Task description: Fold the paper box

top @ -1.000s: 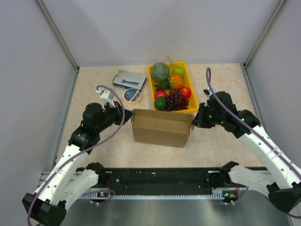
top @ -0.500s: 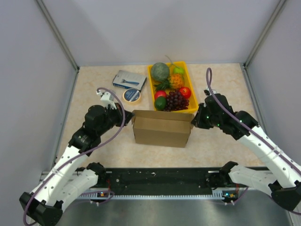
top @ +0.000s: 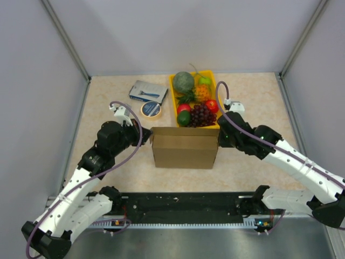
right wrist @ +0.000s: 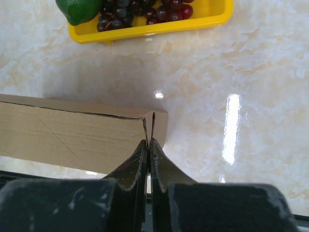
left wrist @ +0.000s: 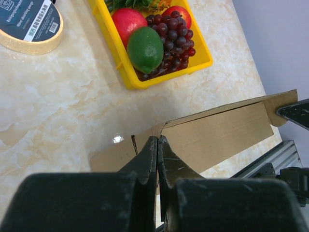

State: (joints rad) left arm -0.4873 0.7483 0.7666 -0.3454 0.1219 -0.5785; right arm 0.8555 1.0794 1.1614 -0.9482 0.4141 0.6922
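The paper box (top: 185, 147) is a brown cardboard sheet folded into a long upright shape in the middle of the table. My left gripper (top: 146, 133) is shut on its left end; in the left wrist view (left wrist: 158, 141) the fingers pinch the cardboard (left wrist: 217, 135) edge. My right gripper (top: 221, 136) is shut on the right end; in the right wrist view (right wrist: 148, 143) the fingers clamp a thin side flap of the box (right wrist: 67, 135).
A yellow fruit tray (top: 197, 100) with melon, grapes, lime and apples stands just behind the box. A tape roll (top: 151, 109) and a blue-grey packet (top: 147, 90) lie at the back left. Grey walls enclose the table; a black rail (top: 183, 208) runs along the near edge.
My right gripper has turned while holding the box's right end. The left gripper stayed nearly still, holding the left end.
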